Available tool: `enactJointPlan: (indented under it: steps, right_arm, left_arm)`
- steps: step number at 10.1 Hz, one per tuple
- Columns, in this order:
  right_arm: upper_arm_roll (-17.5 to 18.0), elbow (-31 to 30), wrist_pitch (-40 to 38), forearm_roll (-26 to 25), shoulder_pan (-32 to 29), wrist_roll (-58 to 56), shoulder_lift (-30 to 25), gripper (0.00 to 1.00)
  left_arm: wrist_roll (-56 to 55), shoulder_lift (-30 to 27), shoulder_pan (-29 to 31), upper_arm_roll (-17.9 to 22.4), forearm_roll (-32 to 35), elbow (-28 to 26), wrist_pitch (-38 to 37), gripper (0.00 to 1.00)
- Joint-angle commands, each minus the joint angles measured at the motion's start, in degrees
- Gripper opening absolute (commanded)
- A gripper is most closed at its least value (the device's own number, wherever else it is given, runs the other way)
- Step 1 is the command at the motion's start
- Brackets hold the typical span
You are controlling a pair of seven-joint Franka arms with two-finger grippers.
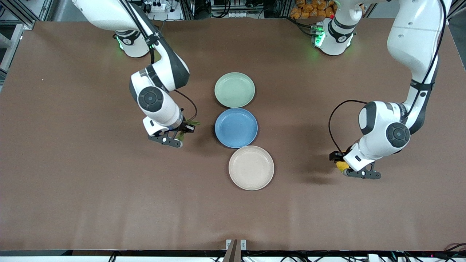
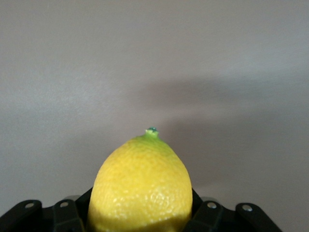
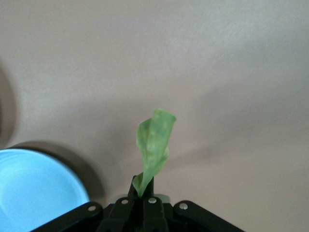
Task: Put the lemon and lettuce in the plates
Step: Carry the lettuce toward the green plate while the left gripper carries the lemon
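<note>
While the front view hides most of both loads, the wrist views show them plainly: the right gripper (image 1: 181, 131), pinched on the wrinkly green lettuce leaf (image 3: 153, 147), hangs over bare brown table (image 1: 72, 182) beside the blue round plate (image 1: 236, 127). Three plates lie in a row, mint green plate (image 1: 234, 90), blue, beige-cream plate (image 1: 251, 167). The left gripper (image 1: 340, 164) clamps the oval yellow lemon (image 2: 141, 186) over the table toward the left arm's end.

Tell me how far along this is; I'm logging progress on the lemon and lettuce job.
Nothing is placed yet: the mint green plate and the beige plate hold nothing. Both pickups look done. The left gripper is shut on the lemon above bare table at the left arm's end. The right gripper pinches the lettuce beside the blue plate. Left: carrying each item to a plate and releasing.
</note>
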Motion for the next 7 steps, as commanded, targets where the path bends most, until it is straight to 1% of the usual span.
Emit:
enactJointPlan:
  steps: [1, 2, 4, 5, 6, 7]
  right_arm:
    - [-0.1, -1.0, -0.1, 0.6, 3.1, 5.6, -1.4, 0.0]
    - [-0.1, -1.0, -0.3, 0.6, 4.9, 8.2, -1.4, 0.0]
    - [-0.1, -1.0, -1.4, 0.6, 9.1, 14.3, -1.4, 0.0]
    - [-0.1, -1.0, -1.5, 0.6, 11.3, 17.7, -1.3, 0.0]
    - [0.0, -1.0, -2.2, 0.6, 13.7, 21.1, -1.2, 0.0]
    - [0.0, -1.0, -2.1, 0.5, 15.9, 23.6, -1.0, 0.0]
  left_arm:
    - [-8.1, -2.7, -5.0, 0.4, 0.0, 1.7, -2.0, 0.27]
    - [-11.4, -2.8, -6.5, 0.2, -0.7, 3.2, -2.0, 0.27]
    - [-14.9, -2.0, -10.8, 0.2, -7.2, 6.7, -2.0, 0.27]
    - [-16.4, -1.4, -12.4, 0.2, -8.8, 8.7, -2.0, 0.27]
    - [-19.4, 0.1, -14.1, 0.2, -11.4, 11.2, -2.0, 0.28]
    - [-22.7, 2.6, -16.1, 0.2, -12.5, 14.7, -2.0, 0.28]
